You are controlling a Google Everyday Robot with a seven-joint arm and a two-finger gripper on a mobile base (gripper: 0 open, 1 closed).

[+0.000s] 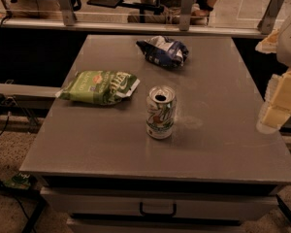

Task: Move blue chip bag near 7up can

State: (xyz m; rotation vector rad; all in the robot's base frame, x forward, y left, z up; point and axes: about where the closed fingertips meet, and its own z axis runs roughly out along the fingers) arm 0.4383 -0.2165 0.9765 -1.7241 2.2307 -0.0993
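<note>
The blue chip bag (163,51), small, crumpled, dark blue with white patches, lies near the far edge of the grey table (223,130). The 7up can (160,112) stands upright near the table's middle, its top opened, well in front of the bag and apart from it. My gripper (277,103) shows as pale yellow-white parts at the right edge of the view, over the table's right side, far from both the bag and the can. It holds nothing that I can see.
A larger flat green chip bag (100,87) lies left of the can. The table has a drawer with a handle (157,209) at the front. A railing and chair legs stand behind the far edge. Cables lie on the floor at left.
</note>
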